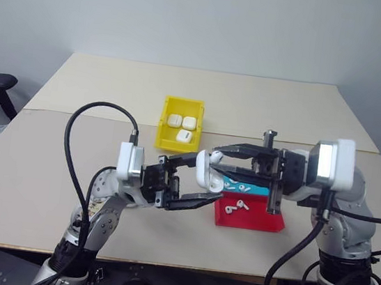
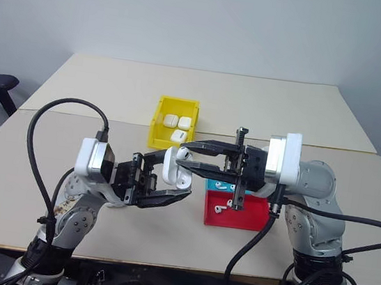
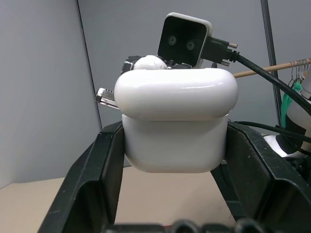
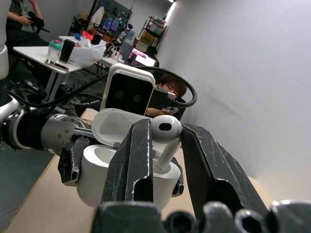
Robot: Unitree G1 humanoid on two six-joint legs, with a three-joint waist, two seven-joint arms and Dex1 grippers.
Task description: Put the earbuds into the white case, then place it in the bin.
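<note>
Earbud [image 4: 165, 130], tiny glossy white with a stem, sits pinched in our right gripper [image 4: 163, 145], stem entering the open glossy white case [image 1: 206, 170] clamped in our left gripper [image 1: 198, 179], above the tan table [image 1: 48, 159], near the yellow plastic bin [image 1: 172, 103].

White case's [image 3: 177, 124] lower half between left tool's fingers [image 3: 92, 189].
</note>
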